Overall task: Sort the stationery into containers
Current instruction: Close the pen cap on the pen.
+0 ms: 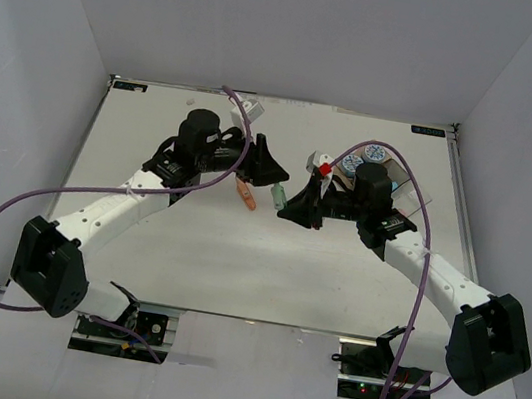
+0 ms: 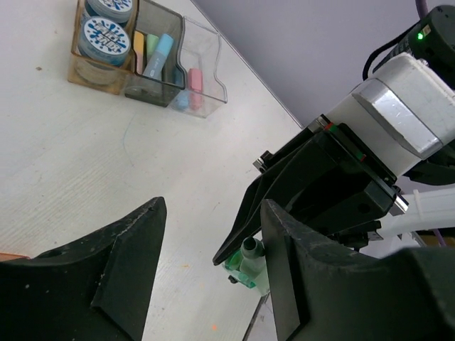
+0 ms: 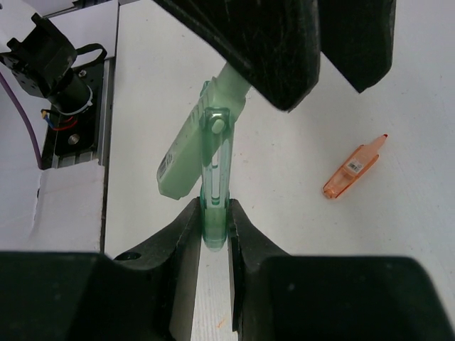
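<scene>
Currently right gripper point(image 3: 213, 217) clamps end of translucent green plastic stationery piece point(image 3: 213, 138), probably to carry toward tinted clear plastic trays point(image 2: 210, 84); left gripper point(image 2: 213, 213) jaws apart, empty.

White table point(image 1: 235, 266) bears orange piece point(image 3: 353, 168), joined trays point(image 2: 206, 89).

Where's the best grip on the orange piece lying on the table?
Grip the orange piece across its wider middle, by the label, from straight above, jaws closing across its short width. It lies flat on the table, clear of other things, and tapers to a red tip where a grip would likely slip.
</scene>
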You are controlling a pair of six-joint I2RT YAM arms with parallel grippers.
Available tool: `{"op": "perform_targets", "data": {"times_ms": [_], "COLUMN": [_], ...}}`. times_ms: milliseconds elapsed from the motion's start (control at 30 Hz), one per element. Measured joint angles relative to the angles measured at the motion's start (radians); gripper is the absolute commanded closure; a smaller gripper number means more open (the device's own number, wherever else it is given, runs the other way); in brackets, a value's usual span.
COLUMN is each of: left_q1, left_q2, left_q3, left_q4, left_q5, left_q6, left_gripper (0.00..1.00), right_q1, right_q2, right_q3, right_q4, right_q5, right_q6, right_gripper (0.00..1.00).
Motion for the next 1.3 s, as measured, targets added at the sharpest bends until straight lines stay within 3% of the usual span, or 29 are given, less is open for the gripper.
{"op": "perform_targets", "data": {"times_ms": [233, 433, 600, 867, 1067, 1167, 1300], "left_q1": [0.001, 0.002, 0.0, -0.044, -0.067, -0.07, -0.071], "left_q2": [-0.095, -0.242, -0.295, -0.255, -0.238, -0.228, -0.23], "left_q3": [-0.001, -0.026, -0.095, -0.171, -0.171, -0.171, -0.181], "left_q4": [0.038, 0.088, 0.117, 0.109, 0.145, 0.174, 0.217], "left_q5": [-0.128, -0.179, -0.162, -0.167, -0.169, -0.156, -0.122], "left_q6": [0.032, 0.09, 0.119, 0.218, 0.313, 0.345, 0.401], "left_gripper": [0.34, 0.53, 0.55, 0.43, 0.41, 0.36, 0.23], "right_q1": [0.0, 0.001, 0.002, 0.003, 0.003, 0.005, 0.006], "right_q2": [0.0, 0.0, 0.0, 0.003, 0.003, 0.003, 0.003], "right_q3": [0.0, -0.001, -0.001, 0.051, 0.111, 0.112, 0.112], "right_q4": [0.005, 0.004, -0.001, -0.091, -0.137, -0.156, -0.183], "right_q5": [0.021, 0.049, 0.098, 0.202, 0.226, 0.228, 0.229], "right_q6": [0.015, 0.036, 0.082, 0.213, 0.265, 0.266, 0.266], "right_gripper": [0.92, 0.92, 0.92, 0.92, 0.92, 0.92, 0.92]}}
